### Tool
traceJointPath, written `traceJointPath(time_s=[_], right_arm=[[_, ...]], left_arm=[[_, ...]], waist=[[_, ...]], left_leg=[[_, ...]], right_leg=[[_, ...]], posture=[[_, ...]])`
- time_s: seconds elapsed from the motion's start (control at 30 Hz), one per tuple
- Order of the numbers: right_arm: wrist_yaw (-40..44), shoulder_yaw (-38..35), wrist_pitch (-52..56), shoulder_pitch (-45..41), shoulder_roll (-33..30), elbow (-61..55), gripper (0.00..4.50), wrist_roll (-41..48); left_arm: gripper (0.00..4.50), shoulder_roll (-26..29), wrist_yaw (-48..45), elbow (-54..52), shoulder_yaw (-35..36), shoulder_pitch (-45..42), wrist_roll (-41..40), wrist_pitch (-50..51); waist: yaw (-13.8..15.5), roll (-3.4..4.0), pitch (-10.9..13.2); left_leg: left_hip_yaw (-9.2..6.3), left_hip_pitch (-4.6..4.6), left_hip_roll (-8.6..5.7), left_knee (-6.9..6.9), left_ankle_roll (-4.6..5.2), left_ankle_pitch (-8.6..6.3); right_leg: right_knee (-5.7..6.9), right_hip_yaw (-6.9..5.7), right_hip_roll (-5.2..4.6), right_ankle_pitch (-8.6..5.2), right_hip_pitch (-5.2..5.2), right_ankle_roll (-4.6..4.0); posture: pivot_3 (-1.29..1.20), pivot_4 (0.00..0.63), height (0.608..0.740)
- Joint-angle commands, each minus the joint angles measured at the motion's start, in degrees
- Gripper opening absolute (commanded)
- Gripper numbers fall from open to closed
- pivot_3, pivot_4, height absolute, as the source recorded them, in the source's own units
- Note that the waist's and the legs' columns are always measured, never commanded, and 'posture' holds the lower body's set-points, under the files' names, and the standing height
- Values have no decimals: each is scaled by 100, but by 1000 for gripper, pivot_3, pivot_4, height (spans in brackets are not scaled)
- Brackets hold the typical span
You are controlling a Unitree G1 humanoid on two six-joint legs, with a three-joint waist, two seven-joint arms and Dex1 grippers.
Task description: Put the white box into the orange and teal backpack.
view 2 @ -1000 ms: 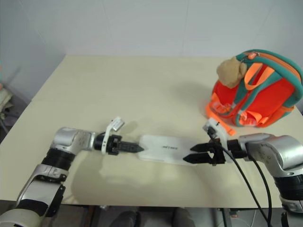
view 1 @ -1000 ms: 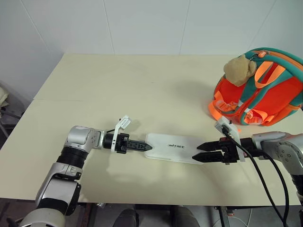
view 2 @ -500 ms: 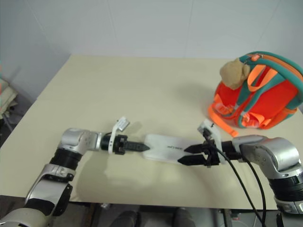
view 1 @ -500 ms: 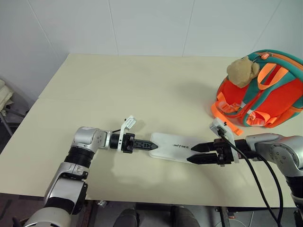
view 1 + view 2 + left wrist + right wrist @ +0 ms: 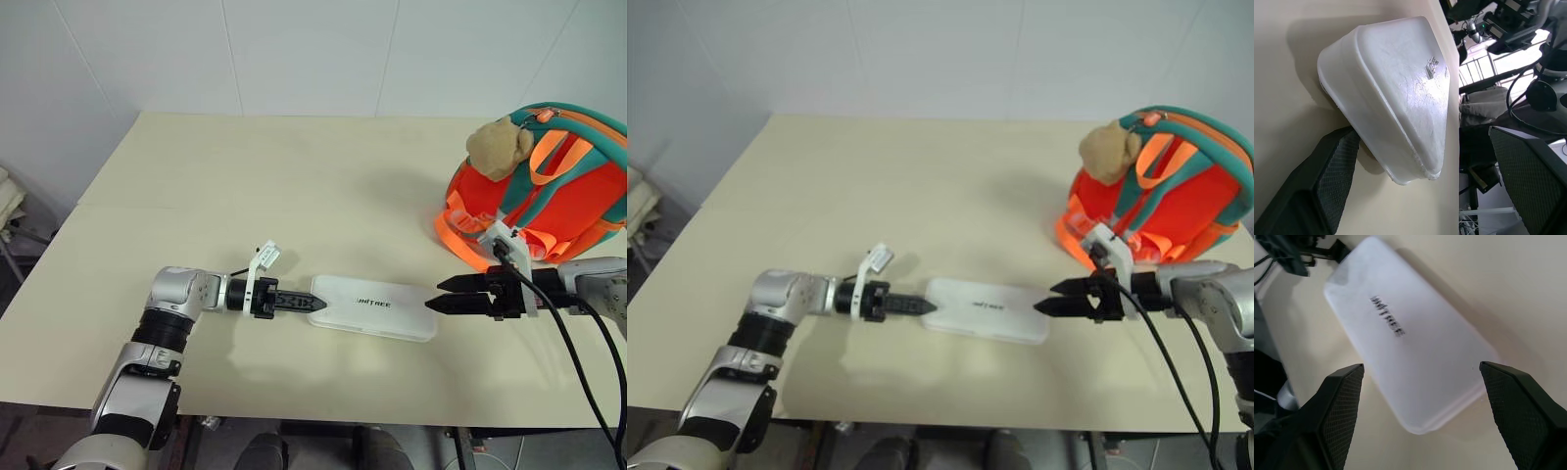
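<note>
White and glossy, the box (image 5: pixel 373 307) lies flat on the cream table (image 5: pixel 294 176), its length running between my two grippers. My left gripper (image 5: pixel 300 303) sits at one end of the box, jaws spread, one finger (image 5: pixel 1327 181) beside the box's corner, gripping nothing. My right gripper (image 5: pixel 448 298) hovers just off the other end of the box, jaws wide apart and empty. Beyond that end of the box stands the orange backpack (image 5: pixel 549 186), with a tan plush toy (image 5: pixel 498 145) on it.

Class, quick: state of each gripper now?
Left gripper: jaws open, at the white box's end.
Right gripper: jaws open, holding nothing.
</note>
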Motion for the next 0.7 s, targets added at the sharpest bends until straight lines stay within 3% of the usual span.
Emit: traceJointPath(time_s=[0.03, 0.33, 0.7], right_arm=[[128, 243, -231, -119, 173, 123, 4500, -204], [287, 448, -289, -106, 245, 474, 4500, -512], [-140, -644, 1441, -42, 31, -34, 4500, 252]], left_arm=[[4461, -82, 310, 49, -117, 180, 71, 141], [4461, 2, 425, -303, -3, 326, -42, 373], [4461, -61, 559, -307, 12, 420, -92, 241]], waist=[[1, 0, 0], [-18, -3, -3], [-7, -3, -3]], left_leg=[[0, 0, 0, 0, -1, 1], [-2, 3, 1, 0, -2, 1], [1, -5, 3, -18, -19, 10]], right_leg=[[0, 0, 0, 1, 1, 1], [-6, 0, 1, 4, 7, 3], [-26, 0, 0, 3, -4, 1]], posture=[[0, 150, 740], [0, 150, 740], [0, 150, 740]])
